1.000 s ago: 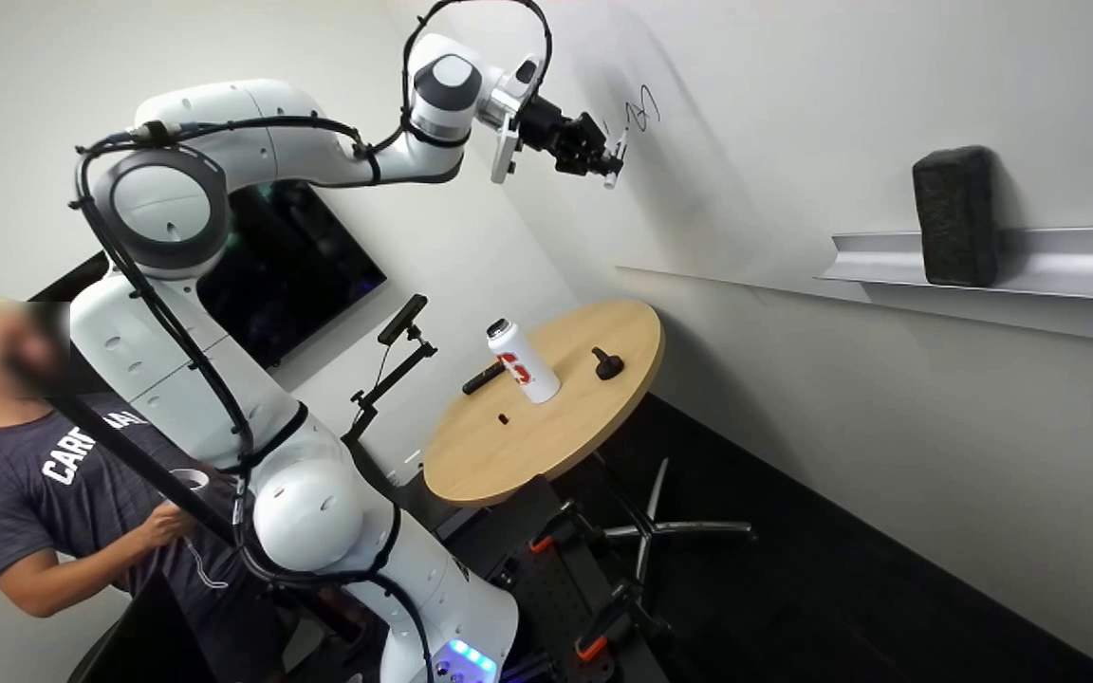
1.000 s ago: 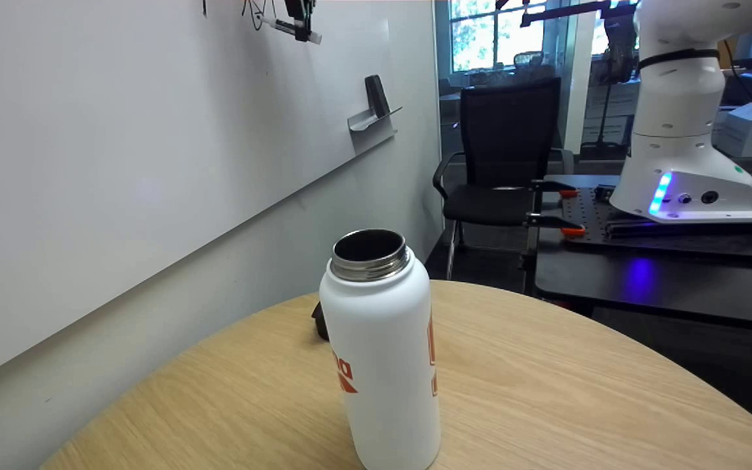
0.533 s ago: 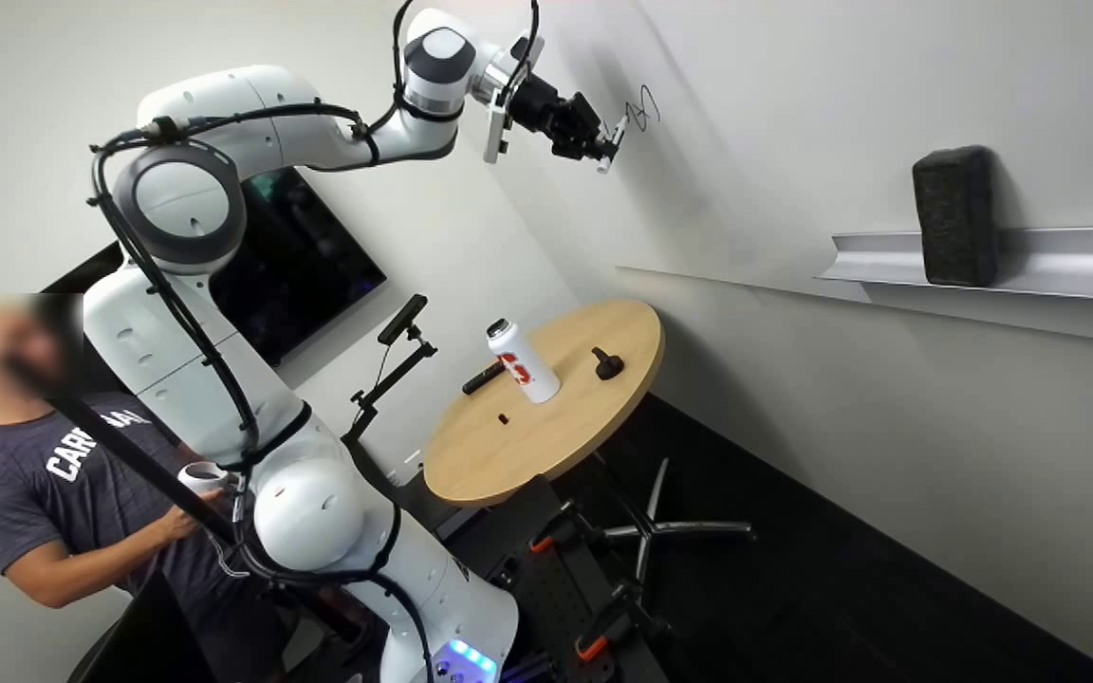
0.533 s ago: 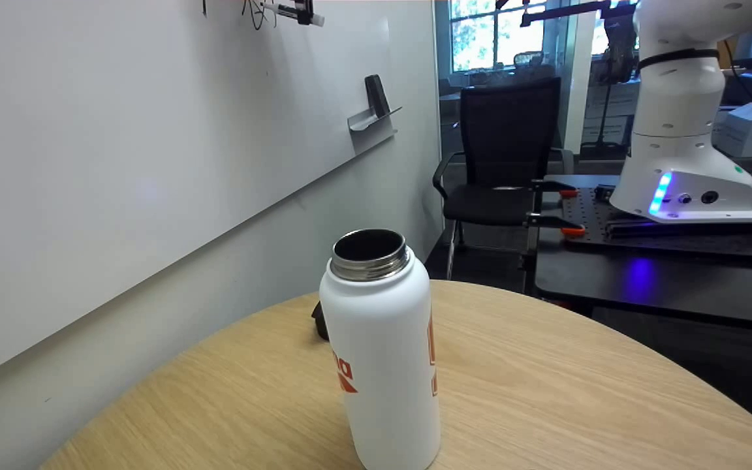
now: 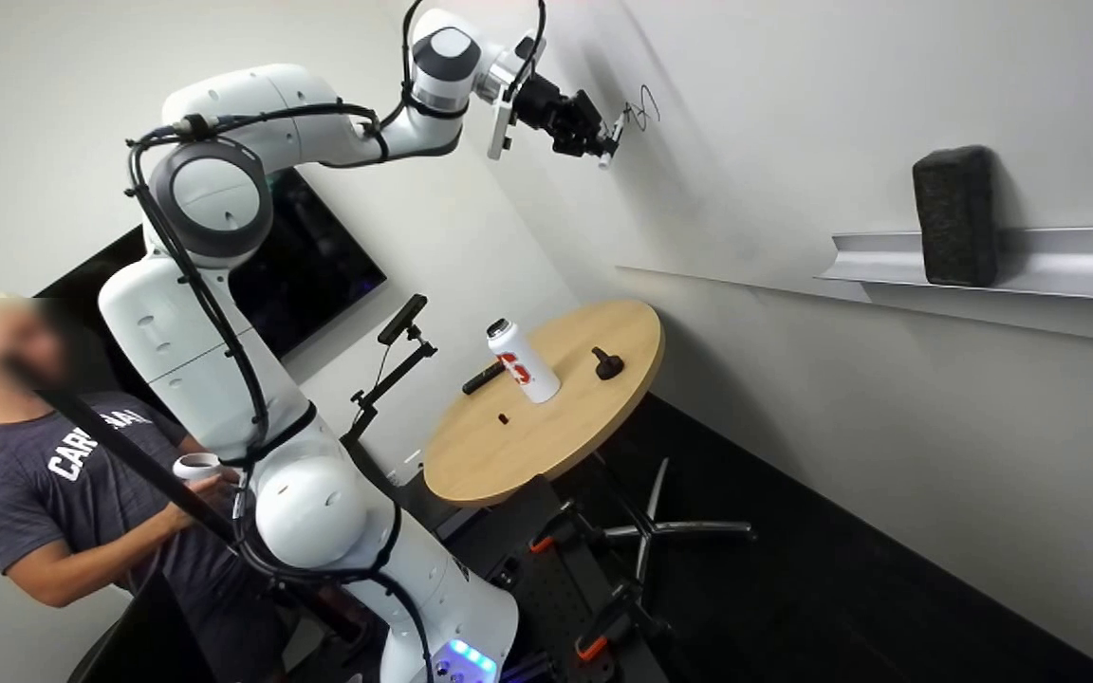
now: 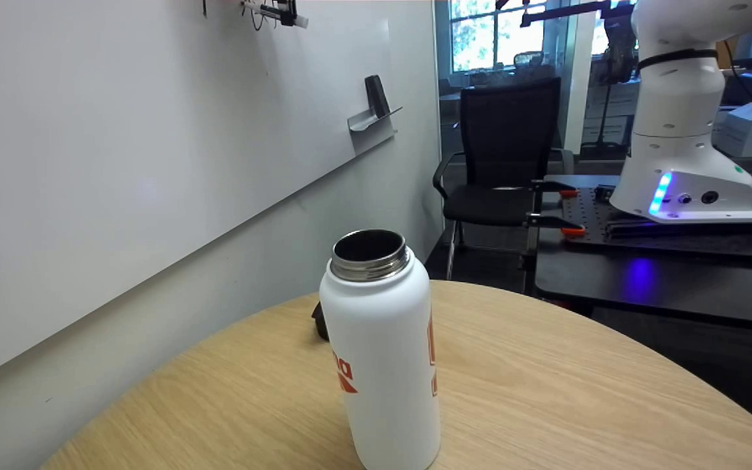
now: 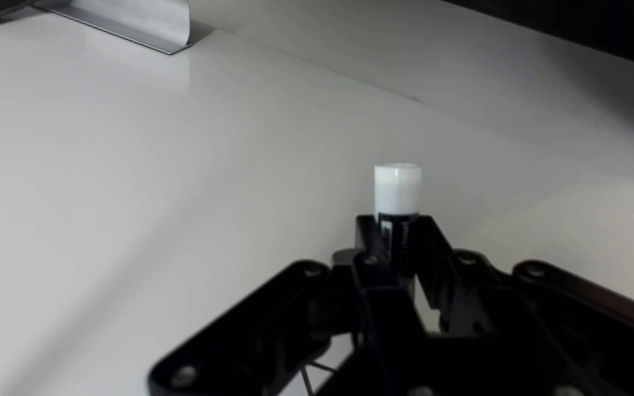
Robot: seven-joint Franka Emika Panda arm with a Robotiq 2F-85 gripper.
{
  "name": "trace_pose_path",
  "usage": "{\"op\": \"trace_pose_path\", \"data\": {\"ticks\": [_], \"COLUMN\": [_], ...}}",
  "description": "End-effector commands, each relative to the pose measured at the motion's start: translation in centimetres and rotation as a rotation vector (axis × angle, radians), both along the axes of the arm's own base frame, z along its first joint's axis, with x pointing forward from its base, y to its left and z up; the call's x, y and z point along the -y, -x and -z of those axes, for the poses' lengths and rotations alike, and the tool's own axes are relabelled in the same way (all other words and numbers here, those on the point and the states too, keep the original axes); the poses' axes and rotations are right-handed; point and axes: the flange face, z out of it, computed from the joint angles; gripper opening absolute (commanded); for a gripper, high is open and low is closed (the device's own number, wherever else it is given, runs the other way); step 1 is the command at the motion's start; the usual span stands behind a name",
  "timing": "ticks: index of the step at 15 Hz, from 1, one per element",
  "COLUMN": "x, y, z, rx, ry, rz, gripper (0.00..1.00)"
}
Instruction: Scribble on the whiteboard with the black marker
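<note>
Both fingers (image 7: 430, 239) of the gripper (image 7: 398, 237) pressed in on the marker (image 7: 398, 190), its barrel filling the narrow gap between their tips and its white end standing out beyond them in the wrist view. In both exterior views the marker slanted close by the black scribbled lines (image 5: 642, 109) on the whiteboard (image 6: 121, 163), though whether its tip touched the surface could not be told. Well below the gripper, the white bottle (image 6: 386, 352) stood upright on the round table (image 6: 546, 391).
</note>
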Motion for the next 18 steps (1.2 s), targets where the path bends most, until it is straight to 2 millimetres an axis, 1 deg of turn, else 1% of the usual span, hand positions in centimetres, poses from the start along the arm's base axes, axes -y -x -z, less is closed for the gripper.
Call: {"op": "trace_pose_path", "data": {"ticks": [1, 3, 5, 8, 10, 18], "x": [-1.7, -2.5, -2.8, -2.2, -1.6, 1.3], "y": [-0.6, -0.6, -0.9, -1.6, -1.8, -1.7], "z": [-0.8, -0.4, 0.4, 1.8, 2.1, 1.0], "rx": [0.002, -0.014, -0.034, -0.056, -0.065, -0.023], "ry": [0.016, 0.028, 0.032, 0.041, 0.043, 0.019], "rz": [-0.069, -0.094, -0.098, -0.069, -0.05, 0.034], "gripper": [0.05, 0.05, 0.05, 0.05, 0.05, 0.05]}}
